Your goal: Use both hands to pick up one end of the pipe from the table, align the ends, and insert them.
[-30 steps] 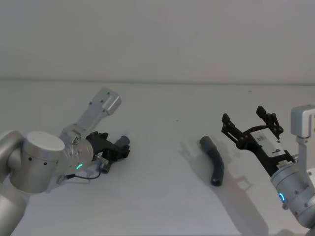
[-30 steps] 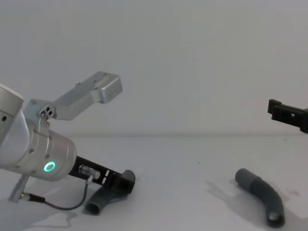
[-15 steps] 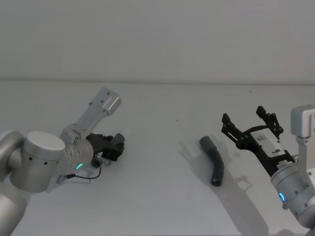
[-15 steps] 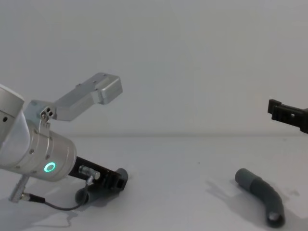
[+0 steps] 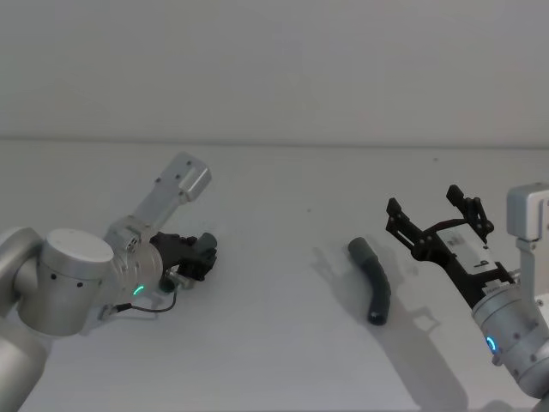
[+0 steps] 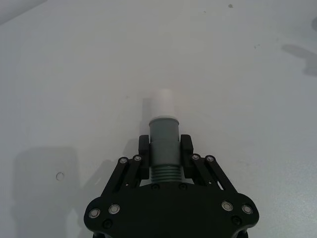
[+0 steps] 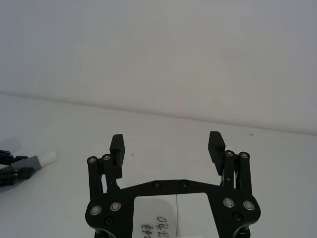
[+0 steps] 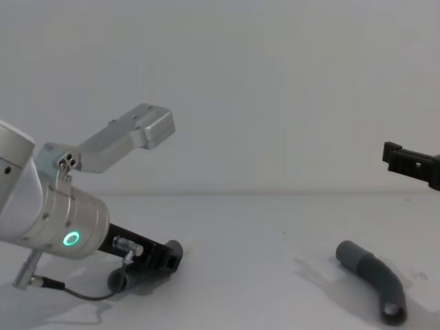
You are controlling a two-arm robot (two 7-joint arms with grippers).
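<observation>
The left hand (image 5: 199,255) sat at the left of the head view, a little below the middle, low over the desk (image 5: 274,360). It was clamped on one pipe piece (image 6: 163,133). In the left wrist view the two fingers (image 6: 143,149) pressed the piece's grey body from both sides, just ahead of a ribbed section, and the white tip (image 6: 161,103) stuck out past the fingertips over bare desk. From the chest view the hand and piece lay low at the lower left, beside the arm's green ring (image 8: 70,238). Whether the piece touched the desk or hung just clear of it could not be told.

The right hand (image 5: 433,210) was at the right of the head view, near mid-height, held above the desk with its fingers spread wide and nothing between them – the right wrist view showed the two black pads (image 7: 118,145) well apart with only desk and wall behind. In the chest view one of its fingers came in at the right edge, about halfway up.

The loose piece (image 5: 373,287) lay flat on the desk right of centre in the head view – a curved dark grey length, its paler end toward the upper left and its dark open mouth toward the bottom of the frame. It lay near the right hand, just to its lower left, untouched, and well apart from the left hand and the held piece.
</observation>
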